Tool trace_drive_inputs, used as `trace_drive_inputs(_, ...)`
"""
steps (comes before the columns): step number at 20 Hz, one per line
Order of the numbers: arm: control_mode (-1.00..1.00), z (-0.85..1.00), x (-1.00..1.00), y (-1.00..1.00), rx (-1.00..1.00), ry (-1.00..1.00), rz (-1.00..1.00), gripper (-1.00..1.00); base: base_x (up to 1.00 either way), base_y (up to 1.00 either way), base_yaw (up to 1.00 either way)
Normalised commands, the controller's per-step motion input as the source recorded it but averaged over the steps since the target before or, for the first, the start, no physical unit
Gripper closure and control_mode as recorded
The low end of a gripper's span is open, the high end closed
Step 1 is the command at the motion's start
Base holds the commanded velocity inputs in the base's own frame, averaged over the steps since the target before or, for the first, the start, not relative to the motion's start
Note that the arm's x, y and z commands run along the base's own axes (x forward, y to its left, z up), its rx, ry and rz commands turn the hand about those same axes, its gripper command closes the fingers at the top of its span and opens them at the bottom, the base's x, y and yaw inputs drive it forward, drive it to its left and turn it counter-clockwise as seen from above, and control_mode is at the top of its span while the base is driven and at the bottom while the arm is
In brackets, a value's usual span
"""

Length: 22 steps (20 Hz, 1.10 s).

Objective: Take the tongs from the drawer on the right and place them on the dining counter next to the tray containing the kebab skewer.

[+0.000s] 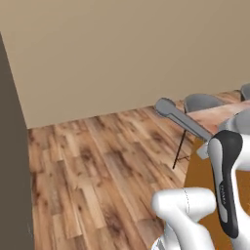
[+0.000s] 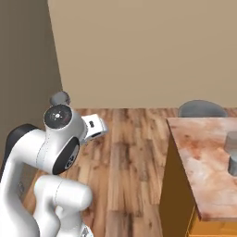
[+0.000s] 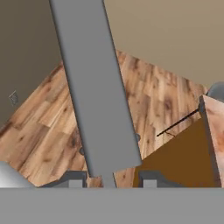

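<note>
Long dull-grey tongs [image 3: 98, 87] run up from between my fingertips and across the hand view; my gripper [image 3: 109, 179] is shut on them near one end. In the left base view the tongs [image 1: 179, 117] stick out up and to the left over the wooden floor, rounded end farthest out, held in the air. That rounded end [image 2: 60, 98] peeks out above my arm in the right base view. The dining counter [image 2: 203, 157], with a reddish marbled top over orange wood, stands to the right. The drawer, the tray and the kebab skewer are out of view.
A grey stool [image 2: 201, 109] stands at the counter's far end, with thin black legs [image 1: 179, 151]. Two grey objects [image 2: 233, 152] sit on the counter's right part. A dark tall wall [image 1: 12, 146] rises on the left. Wooden floor [image 2: 125, 162] lies between it and the counter.
</note>
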Motion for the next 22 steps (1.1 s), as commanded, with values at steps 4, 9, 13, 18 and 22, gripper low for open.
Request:
trace_drive_inputs(4,1.0,0.0,0.0,0.0,0.0,0.0,0.0,1.0,1.0,0.94,-0.36)
trace_drive_inputs(9,1.0,0.0,0.0,0.0,0.0,0.0,0.0,1.0,1.0,0.91,-0.37)
trace_drive_inputs(13,1.0,0.0,0.0,0.0,0.0,0.0,0.0,1.0,1.0,0.74,-0.41)
trace_drive_inputs(18,1.0,0.0,0.0,0.0,0.0,0.0,0.0,1.0,1.0,0.23,-0.42)
trace_drive_inputs(22,1.0,0.0,0.0,0.0,0.0,0.0,0.0,1.0,1.0,0.23,-0.46)
